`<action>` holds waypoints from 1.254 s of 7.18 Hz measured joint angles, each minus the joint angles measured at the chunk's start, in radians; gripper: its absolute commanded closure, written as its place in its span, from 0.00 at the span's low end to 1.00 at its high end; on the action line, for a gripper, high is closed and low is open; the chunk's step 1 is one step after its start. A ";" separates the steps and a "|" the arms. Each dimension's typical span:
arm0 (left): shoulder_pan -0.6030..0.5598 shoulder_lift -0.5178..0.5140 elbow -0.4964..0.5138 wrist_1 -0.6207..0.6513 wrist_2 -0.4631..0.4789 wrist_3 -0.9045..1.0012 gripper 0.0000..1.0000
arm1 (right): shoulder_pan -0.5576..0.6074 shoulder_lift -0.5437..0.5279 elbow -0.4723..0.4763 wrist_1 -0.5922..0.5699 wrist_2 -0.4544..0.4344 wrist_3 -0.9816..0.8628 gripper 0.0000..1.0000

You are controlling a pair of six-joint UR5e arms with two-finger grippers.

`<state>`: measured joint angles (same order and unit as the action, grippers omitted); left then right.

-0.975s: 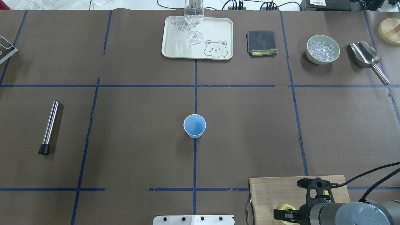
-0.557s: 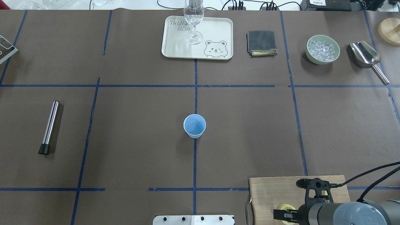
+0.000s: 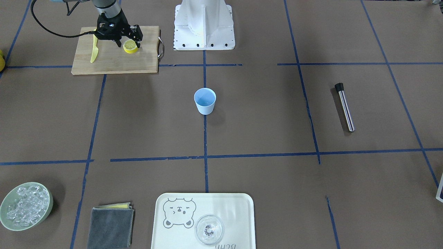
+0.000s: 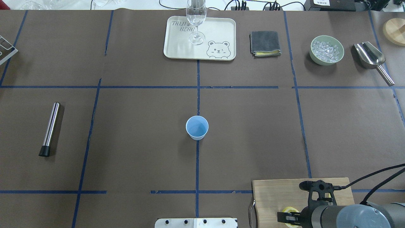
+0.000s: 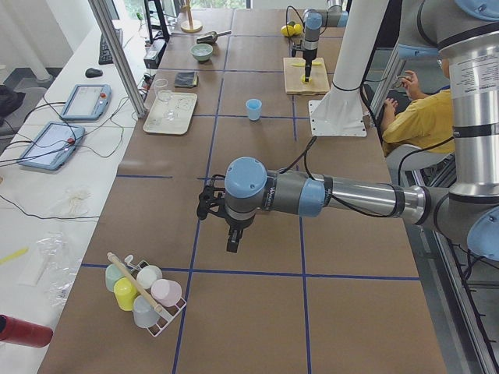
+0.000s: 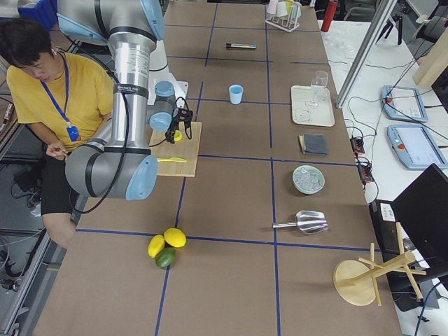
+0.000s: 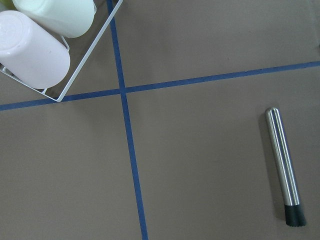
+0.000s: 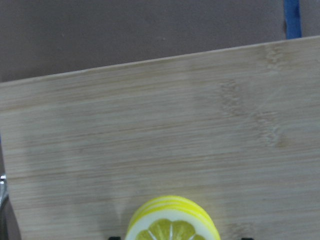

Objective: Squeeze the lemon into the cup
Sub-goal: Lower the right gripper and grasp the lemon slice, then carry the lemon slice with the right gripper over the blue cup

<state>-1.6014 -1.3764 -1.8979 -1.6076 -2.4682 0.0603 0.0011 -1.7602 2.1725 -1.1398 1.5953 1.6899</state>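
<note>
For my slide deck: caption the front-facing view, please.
Right gripper open around lemon on cutting board; blue cup stands mid-table.

The tabletop (image 4: 142, 110) is covered in matt brown paper crossed by blue tape (image 4: 196, 167). The cutting board (image 8: 200, 125) is pale wood with a fine straight grain, and the lemon (image 8: 172, 227) has a smooth yellow rind. The cup (image 4: 197, 127) looks like smooth matt plastic. The rod (image 7: 281, 155) and scoop (image 4: 368, 55) are polished metal. The folded cloth (image 4: 265, 41) is soft grey fabric, and the stemmed glass (image 4: 196, 15) is clear.
</note>
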 measured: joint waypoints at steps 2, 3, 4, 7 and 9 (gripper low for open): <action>0.000 0.001 -0.004 0.000 0.000 0.000 0.00 | 0.005 0.000 0.008 0.000 0.000 0.000 0.62; -0.001 0.004 -0.007 0.000 0.000 0.000 0.00 | 0.010 -0.002 0.014 0.000 0.001 0.000 0.62; -0.001 0.010 -0.013 0.000 0.000 0.000 0.00 | 0.020 -0.004 0.023 0.000 0.002 0.000 0.62; -0.002 0.021 -0.027 0.001 0.000 0.000 0.00 | 0.056 -0.016 0.060 -0.005 0.016 -0.001 0.61; -0.002 0.023 -0.029 0.000 0.000 0.000 0.00 | 0.127 -0.002 0.091 -0.028 0.073 -0.001 0.60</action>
<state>-1.6030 -1.3536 -1.9265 -1.6075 -2.4682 0.0598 0.1286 -1.7626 2.2632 -1.1676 1.6687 1.6889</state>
